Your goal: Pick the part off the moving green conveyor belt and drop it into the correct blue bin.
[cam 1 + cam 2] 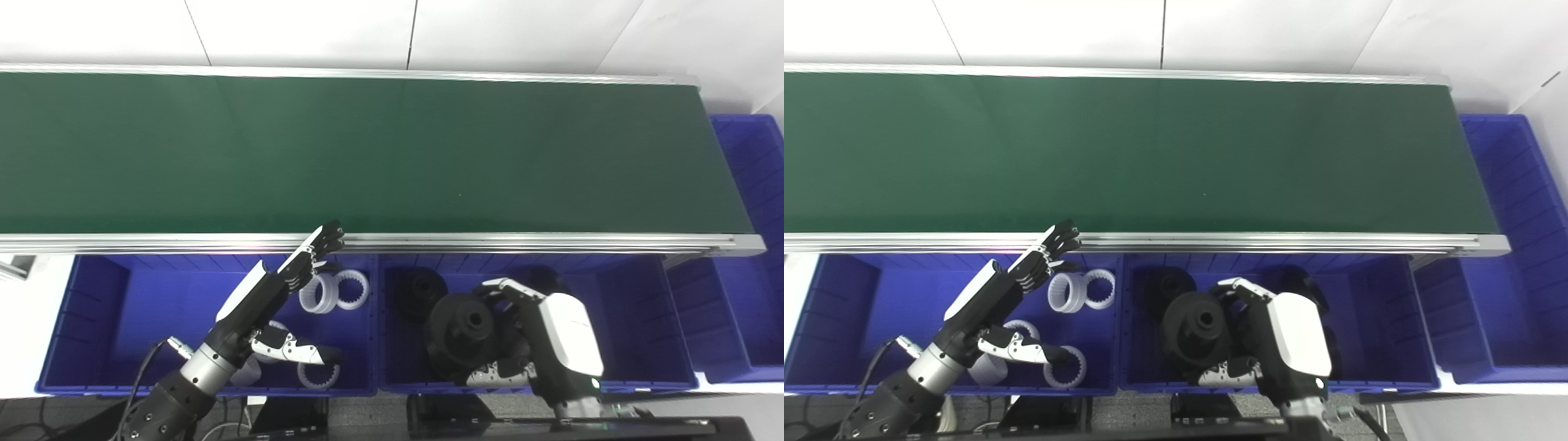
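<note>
A bare green conveyor belt [367, 153] runs above 2 blue plastic bins [98, 318]. The right hand [545, 343] grasps a black round flanged part [462, 327], partly hiding it over the right bin. The left hand [269, 294] is released, fingers spread above white toothed rings [343, 290].

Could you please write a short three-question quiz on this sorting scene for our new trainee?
1. True or false: a part is lying on the green conveyor belt.
2. Which hand is holding a part? A) the left hand B) the right hand C) neither
3. Fill in: the white toothed rings lie in the ____ of the two blue bins in front of the belt.

Key:
1. False; no part shows on the belt.
2. B; it is closed on a black pulley-like part above the right blue bin, while the left hand is open above the left blue bin.
3. left
</note>
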`<state>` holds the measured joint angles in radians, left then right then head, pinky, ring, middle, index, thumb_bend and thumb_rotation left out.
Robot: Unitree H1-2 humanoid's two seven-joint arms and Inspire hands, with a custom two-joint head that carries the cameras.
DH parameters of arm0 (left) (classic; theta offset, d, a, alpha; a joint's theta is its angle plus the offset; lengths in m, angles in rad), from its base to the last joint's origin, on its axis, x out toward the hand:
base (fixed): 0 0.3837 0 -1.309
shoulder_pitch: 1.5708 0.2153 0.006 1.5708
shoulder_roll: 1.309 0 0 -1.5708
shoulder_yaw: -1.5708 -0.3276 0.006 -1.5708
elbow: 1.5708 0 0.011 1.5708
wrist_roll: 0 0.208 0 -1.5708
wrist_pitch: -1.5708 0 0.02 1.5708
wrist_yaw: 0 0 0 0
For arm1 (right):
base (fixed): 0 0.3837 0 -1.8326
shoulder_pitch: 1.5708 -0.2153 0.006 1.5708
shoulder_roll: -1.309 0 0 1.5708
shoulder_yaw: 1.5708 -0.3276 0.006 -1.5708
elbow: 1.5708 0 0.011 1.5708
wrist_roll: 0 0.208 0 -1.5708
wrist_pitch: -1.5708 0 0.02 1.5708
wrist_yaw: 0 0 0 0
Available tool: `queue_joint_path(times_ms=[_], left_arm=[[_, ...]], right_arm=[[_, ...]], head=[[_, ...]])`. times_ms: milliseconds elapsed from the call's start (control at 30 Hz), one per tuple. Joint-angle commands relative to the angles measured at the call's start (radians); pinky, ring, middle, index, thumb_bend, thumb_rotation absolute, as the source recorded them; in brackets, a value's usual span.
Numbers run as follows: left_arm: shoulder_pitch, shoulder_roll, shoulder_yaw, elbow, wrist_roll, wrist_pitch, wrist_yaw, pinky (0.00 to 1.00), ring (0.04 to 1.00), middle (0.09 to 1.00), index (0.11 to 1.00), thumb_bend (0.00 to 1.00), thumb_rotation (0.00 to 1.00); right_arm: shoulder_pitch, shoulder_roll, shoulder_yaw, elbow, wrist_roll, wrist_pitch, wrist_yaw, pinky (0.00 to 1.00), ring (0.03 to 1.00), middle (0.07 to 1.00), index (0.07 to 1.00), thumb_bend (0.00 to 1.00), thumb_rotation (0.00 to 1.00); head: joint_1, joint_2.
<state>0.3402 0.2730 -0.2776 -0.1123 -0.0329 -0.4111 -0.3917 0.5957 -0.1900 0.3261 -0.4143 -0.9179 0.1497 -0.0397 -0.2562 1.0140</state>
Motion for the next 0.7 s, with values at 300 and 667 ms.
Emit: queue_joint_path(times_ms=[300,667], left_arm=[[0.011,0.001,0.007,-0.028,-0.001,-0.015,0.008,0.84,0.956,0.981,0.994,0.96,0.26],[0.014,0.001,0.006,0.000,0.022,-0.047,0.010,0.84,0.952,0.985,1.000,0.96,0.28]], right_arm=[[-0.063,0.073,-0.017,-0.018,-0.024,0.101,0.147,0.90,0.976,0.960,0.937,0.78,0.38],[0.014,0.089,0.038,-0.044,0.149,-0.119,-0.036,0.97,1.000,1.000,1.000,0.83,0.52]], head=[[0.013,-0.015],[0.053,-0.059]])
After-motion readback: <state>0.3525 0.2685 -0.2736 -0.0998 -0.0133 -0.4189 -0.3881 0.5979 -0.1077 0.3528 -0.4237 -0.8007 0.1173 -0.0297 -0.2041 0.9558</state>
